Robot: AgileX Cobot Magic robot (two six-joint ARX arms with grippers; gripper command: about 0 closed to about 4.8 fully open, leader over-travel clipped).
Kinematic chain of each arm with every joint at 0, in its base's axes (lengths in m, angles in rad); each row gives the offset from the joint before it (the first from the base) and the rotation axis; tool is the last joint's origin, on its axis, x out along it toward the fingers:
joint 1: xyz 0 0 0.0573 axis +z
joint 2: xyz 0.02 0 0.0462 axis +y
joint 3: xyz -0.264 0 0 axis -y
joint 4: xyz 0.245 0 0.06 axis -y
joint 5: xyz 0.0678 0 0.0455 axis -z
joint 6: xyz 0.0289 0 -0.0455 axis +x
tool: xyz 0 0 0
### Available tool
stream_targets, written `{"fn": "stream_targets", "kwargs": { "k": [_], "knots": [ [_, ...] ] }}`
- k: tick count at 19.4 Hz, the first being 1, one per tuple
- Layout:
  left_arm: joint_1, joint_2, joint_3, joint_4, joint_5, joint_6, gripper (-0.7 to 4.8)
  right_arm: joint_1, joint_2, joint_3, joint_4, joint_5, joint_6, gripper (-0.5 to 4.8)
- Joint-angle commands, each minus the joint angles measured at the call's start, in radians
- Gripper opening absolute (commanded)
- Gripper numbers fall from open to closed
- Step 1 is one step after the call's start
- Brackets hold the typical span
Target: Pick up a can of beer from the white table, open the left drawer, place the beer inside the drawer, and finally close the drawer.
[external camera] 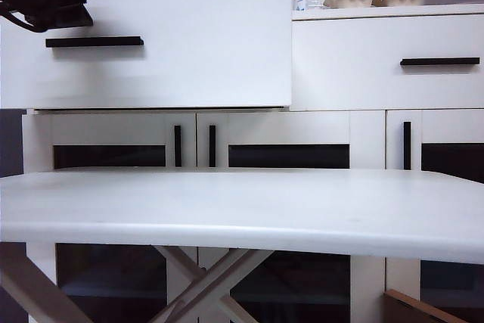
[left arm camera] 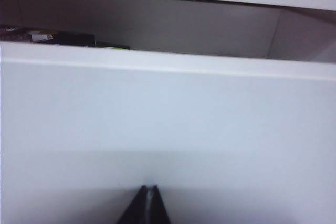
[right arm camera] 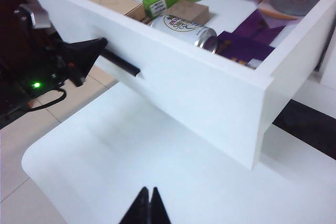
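Inside one open left drawer, one can of beer; two closed tools.

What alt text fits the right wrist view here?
A silver-white printed beer can lies on its side inside the pulled-out white left drawer, among boxes. The shut left gripper is at the drawer's black bar handle; the shut right gripper hovers above the white table.

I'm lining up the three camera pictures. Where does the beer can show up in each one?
Exterior view: not visible; the pulled-out left drawer hides its inside.
Left wrist view: not visible; only the drawer front and a strip of the inside show, above the shut left hand.
Right wrist view: the beer can lies on its side inside the open drawer, behind the front panel.
Shared landmark: the white drawer front.
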State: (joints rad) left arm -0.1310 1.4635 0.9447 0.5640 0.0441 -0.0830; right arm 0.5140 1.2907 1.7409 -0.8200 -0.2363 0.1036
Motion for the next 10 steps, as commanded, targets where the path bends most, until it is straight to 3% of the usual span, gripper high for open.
{"fn": "stream_targets", "kwargs": {
  "k": [1,10],
  "knots": [
    [0.000,0.033,0.050,-0.003,0.002,-0.003,-0.06,0.002,-0.005,0.004,0.007,-0.002,-0.003,-0.01],
    [0.000,0.166,0.237,-0.032,0.005,-0.003,-0.06,0.002,-0.006,0.004,0.001,-0.002,-0.003,-0.01]
  ]
}}
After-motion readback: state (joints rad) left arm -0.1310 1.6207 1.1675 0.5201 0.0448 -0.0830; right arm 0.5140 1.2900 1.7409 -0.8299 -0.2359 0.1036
